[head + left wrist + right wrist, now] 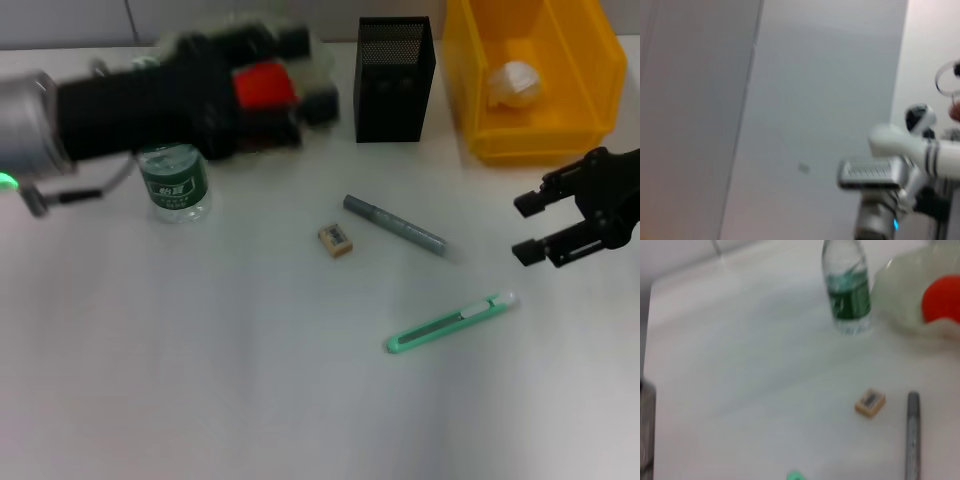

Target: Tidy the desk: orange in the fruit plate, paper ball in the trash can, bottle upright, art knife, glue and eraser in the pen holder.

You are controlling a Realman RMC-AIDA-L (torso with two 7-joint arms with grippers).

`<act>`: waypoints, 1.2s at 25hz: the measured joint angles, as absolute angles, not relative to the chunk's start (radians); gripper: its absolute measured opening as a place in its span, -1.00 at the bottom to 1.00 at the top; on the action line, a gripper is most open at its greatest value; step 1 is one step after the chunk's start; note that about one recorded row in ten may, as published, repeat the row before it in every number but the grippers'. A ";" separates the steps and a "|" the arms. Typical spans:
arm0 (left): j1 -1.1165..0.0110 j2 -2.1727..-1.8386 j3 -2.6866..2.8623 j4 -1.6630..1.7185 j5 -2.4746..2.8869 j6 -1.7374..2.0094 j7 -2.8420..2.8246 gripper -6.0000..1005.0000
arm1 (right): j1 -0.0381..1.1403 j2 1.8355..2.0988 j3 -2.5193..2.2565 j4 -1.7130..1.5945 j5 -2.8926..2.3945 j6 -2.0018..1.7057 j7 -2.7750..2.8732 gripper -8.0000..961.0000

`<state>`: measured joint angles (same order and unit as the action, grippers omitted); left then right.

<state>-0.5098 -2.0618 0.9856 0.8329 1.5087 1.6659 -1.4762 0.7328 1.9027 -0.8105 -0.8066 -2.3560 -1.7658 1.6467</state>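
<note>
The orange (pixel 265 85) lies in the clear fruit plate (pixel 900 280), and my blurred left gripper (pixel 300 75) hovers over both. Just in front of the left arm, the green-labelled bottle (pixel 175 180) stands upright. The eraser (pixel 336 240), the grey glue stick (pixel 395 225) and the green art knife (pixel 450 322) lie on the table's middle. At the back stands the black mesh pen holder (pixel 395 78). The paper ball (pixel 515 82) rests inside the yellow trash can (pixel 470 130). My right gripper (pixel 522 228) is open at the right, holding nothing.
The table is white, with a wall behind it. The left wrist view shows only the wall and part of a white and silver machine (pixel 890 170).
</note>
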 joint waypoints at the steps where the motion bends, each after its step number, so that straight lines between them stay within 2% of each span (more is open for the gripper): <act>1: -0.509 -2.064 1.003 0.827 1.520 1.659 -1.470 0.60 | 0.750 1.906 -0.814 -0.809 -2.386 -1.770 1.647 0.44; 9: -0.505 -2.069 1.121 0.750 1.593 1.541 -1.409 0.60 | 0.817 1.949 -0.946 -0.829 -2.505 -1.743 1.635 0.44; 30: -0.529 -2.070 1.141 0.699 1.588 1.509 -1.386 0.60 | 0.791 1.960 -0.961 -0.833 -2.498 -1.728 1.598 0.43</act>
<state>-0.5288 -2.0699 1.1413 0.6987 1.5879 1.5092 -1.3856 0.7912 1.9603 -0.9607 -0.8329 -2.4982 -1.7282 1.5975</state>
